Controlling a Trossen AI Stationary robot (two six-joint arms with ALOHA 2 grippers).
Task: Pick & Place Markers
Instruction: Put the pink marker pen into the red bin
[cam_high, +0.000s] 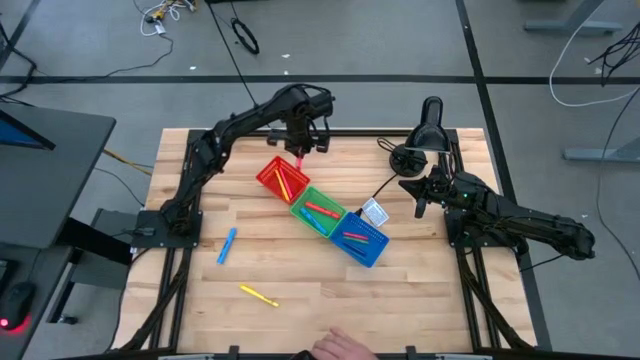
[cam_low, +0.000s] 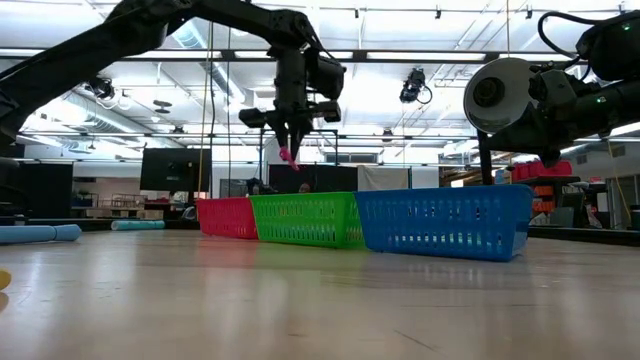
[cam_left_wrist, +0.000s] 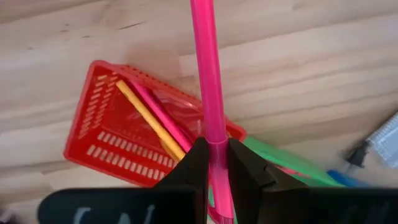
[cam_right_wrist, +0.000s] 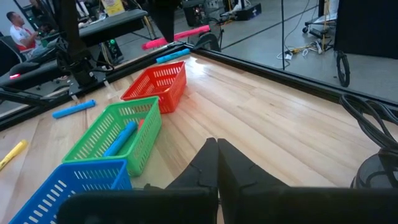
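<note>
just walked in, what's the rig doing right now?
Sorting markers into bins. The left gripper is shut on a pink marker, holding it in the air above the red bin, which already has a yellow and a pink marker inside. The green bin and blue bin next to it also hold markers. A blue marker and a yellow marker lie loose on the table. The right gripper waits shut and empty at the table's right side.
</note>
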